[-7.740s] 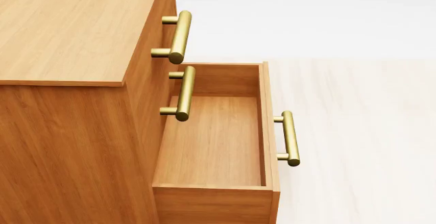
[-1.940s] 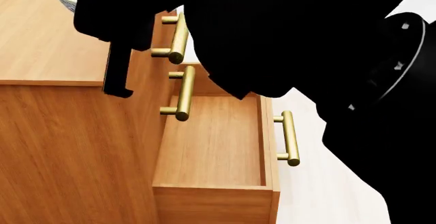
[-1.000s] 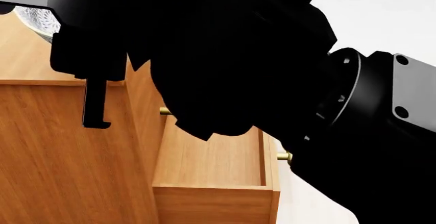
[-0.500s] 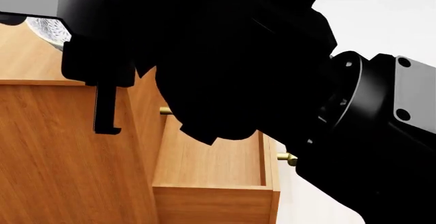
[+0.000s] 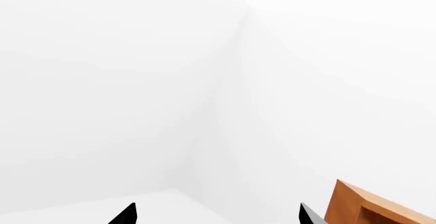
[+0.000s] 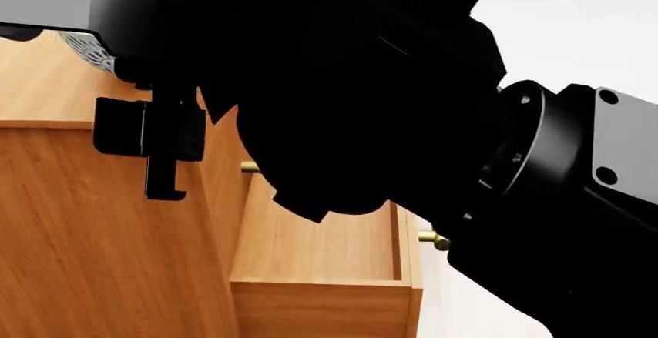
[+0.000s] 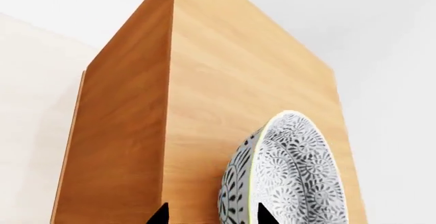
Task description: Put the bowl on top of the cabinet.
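The bowl [image 7: 286,173] sits over the top of the cabinet [image 7: 238,76], seen in the right wrist view lying between the two dark tips of the right gripper [image 7: 212,215]; whether its foot already rests on the wood or hangs just above it can't be told. The fingers look spread on either side of the rim, one tip clearly off the bowl; whether the other touches is not readable, so grip state is uncertain. In the head view only a speckled sliver of the bowl [image 6: 91,47] shows behind the black arm. It looks like glazed ceramic: stiff, probably slick, chip-prone, moderately light for its size. Best hold is likely a pinch across the rim wall, one finger inside and one outside, low force, set down flat on the narrow foot. The left gripper [image 5: 218,215] points at a blank wall, tips apart, holding nothing. The bottom drawer [image 6: 323,238] stands open.
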Motion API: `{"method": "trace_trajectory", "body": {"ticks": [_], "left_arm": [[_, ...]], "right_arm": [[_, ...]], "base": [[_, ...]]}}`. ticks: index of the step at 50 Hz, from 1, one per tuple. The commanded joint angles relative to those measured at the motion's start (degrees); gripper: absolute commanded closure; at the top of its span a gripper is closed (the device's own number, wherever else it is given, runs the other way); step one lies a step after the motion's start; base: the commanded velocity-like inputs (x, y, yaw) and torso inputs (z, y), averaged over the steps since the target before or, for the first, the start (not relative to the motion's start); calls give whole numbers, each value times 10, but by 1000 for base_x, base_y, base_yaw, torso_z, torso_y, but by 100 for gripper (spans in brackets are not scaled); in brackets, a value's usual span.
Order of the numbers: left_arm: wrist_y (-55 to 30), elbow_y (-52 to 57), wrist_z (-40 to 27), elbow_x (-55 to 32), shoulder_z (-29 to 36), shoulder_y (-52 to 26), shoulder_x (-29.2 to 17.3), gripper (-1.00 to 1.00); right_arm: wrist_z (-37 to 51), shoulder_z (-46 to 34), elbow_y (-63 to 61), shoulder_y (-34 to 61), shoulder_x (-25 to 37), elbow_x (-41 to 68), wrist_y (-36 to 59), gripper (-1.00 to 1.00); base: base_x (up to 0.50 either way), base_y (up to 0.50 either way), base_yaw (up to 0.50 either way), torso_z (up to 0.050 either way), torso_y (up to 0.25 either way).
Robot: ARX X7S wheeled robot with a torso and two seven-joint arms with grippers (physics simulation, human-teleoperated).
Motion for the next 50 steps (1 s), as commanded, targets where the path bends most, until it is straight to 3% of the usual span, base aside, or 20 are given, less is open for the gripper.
{"method": "trace_trajectory", "body": {"ticks": [1,23,36,42,50], "left_arm": [[1,0,0,0,1,0,0,-100],[3,-1,0,2,5,2,-2,-100],[4,-2,1,7,11,1,-3,-100],[4,-1,-2,6,9,1,-4,-100],[3,2,-4,3,9,3,-6,-100]], "right_arm": [[6,-2,-3,1,3,-9,-5,-100],[33,76,-95,-24,55,45,29,-100],[86,162,-303,-46,139,98,67,-100],[167,257,-444,-126,178,171,128,-100],[323,478,-555,-294,170,341,244,-100]], "base": [[0,0,0,0,0],[0,0,0,0,0],[0,0,0,0,0],[0,0,0,0,0],[0,0,0,0,0]]}}
